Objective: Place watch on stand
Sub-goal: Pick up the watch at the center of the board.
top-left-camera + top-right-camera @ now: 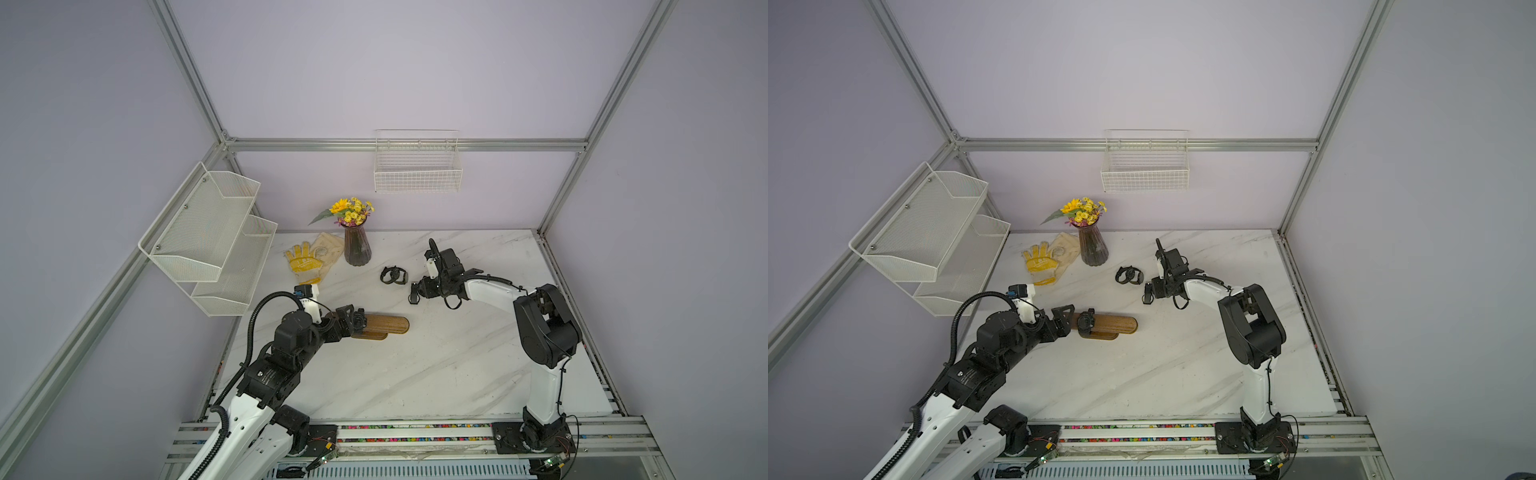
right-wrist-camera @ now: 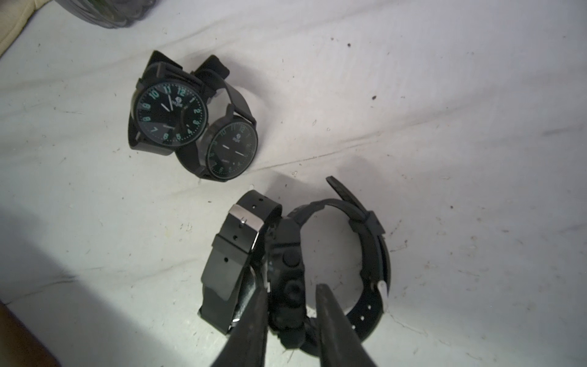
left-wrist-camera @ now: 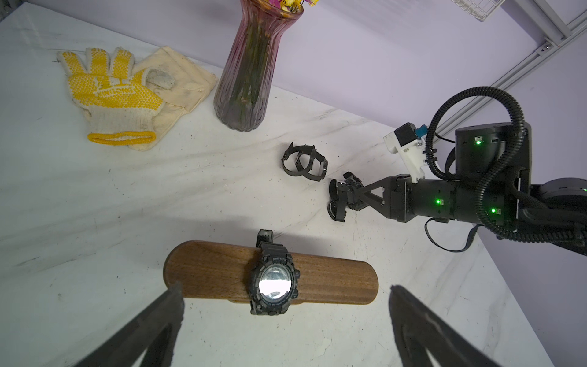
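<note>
The wooden stand (image 1: 388, 325) (image 1: 1117, 324) (image 3: 216, 270) lies on the marble table, with a black sport watch (image 3: 274, 284) (image 1: 1086, 322) strapped round its bar. My left gripper (image 3: 286, 305) (image 1: 349, 318) hovers wide open just short of that watch, holding nothing. Farther right, my right gripper (image 2: 290, 290) (image 1: 414, 293) (image 1: 1147, 293) straddles the case of another black watch (image 2: 287, 267) standing on its side on the table. One finger touches the case and a thin gap shows at the other. A buckled-strap watch (image 2: 235, 254) leans against it.
Two dark watches with green numerals (image 2: 171, 117) (image 1: 393, 275) lie just beyond the right gripper. A vase of flowers (image 1: 357, 245) and yellow work gloves (image 1: 305, 257) sit at the back. White mesh shelves (image 1: 208, 237) hang on the left, a wire basket (image 1: 417, 166) on the back wall.
</note>
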Tool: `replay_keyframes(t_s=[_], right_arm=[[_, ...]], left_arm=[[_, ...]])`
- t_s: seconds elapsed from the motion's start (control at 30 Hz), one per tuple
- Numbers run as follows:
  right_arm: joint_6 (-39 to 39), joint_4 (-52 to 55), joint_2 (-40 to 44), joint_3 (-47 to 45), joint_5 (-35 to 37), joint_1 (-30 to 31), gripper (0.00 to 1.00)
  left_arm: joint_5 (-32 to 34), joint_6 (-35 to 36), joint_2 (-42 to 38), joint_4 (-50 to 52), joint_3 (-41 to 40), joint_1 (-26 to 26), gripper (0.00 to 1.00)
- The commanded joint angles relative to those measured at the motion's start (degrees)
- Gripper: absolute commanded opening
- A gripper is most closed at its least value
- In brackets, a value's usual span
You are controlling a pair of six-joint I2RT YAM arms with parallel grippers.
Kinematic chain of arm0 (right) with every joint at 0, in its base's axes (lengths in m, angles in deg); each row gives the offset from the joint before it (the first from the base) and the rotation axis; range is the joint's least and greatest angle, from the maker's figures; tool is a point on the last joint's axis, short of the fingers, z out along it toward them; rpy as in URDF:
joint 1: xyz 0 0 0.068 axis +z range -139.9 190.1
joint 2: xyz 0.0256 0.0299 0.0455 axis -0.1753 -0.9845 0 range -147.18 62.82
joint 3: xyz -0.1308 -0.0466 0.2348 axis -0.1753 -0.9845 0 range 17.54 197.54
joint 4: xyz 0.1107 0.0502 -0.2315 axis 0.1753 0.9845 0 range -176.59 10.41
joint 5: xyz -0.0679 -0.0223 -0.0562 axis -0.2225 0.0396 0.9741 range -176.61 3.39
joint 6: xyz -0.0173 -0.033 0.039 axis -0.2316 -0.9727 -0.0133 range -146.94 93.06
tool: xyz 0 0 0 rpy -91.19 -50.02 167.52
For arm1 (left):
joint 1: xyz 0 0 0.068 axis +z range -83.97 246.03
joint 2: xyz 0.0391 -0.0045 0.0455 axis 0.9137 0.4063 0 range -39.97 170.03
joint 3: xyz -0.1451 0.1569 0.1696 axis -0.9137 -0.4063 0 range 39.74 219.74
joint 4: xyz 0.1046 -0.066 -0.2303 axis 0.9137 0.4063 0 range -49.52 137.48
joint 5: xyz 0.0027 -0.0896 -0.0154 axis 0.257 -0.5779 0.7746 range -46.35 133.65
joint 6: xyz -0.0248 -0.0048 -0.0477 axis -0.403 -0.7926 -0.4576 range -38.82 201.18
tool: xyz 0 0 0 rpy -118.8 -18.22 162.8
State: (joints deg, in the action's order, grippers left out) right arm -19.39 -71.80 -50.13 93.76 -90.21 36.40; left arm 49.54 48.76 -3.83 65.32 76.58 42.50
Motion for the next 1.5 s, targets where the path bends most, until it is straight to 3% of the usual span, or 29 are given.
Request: replay_keyframes(t_s=[0.0, 0.43, 0.77, 0.9, 1.1, 1.47], right_arm=[[-0.86, 0.37, 0.37, -0.01, -0.40, 0.09, 0.28], [1.03, 0.68, 11.43, -10.67, 0.60, 0.41, 0.25], [4.22, 2.43, 18.13, -18.39, 0.91, 4.24, 0.25], [4.58, 2.33, 20.33, -19.35, 2.61, 4.54, 0.35], [2.43, 3.23, 17.05, -14.59, 7.05, 4.30, 0.47], [0.55, 6.66, 4.23, -2.93, 10.97, 3.32, 0.47]], left_arm=[[-0.27, -1.05, 0.11, -2.26, -1.06, 0.33, 1.00], [0.00, -1.06, 1.51, -2.41, -1.16, 0.33, 1.00], [0.28, -0.87, 1.95, -2.43, -1.15, 0.33, 1.00], [0.61, -0.80, 1.93, -2.43, -1.24, 0.33, 1.00], [0.09, -1.01, 2.37, -2.43, -0.98, 0.35, 1.00], [0.57, -0.84, 0.04, -2.04, -1.58, 0.33, 1.00]])
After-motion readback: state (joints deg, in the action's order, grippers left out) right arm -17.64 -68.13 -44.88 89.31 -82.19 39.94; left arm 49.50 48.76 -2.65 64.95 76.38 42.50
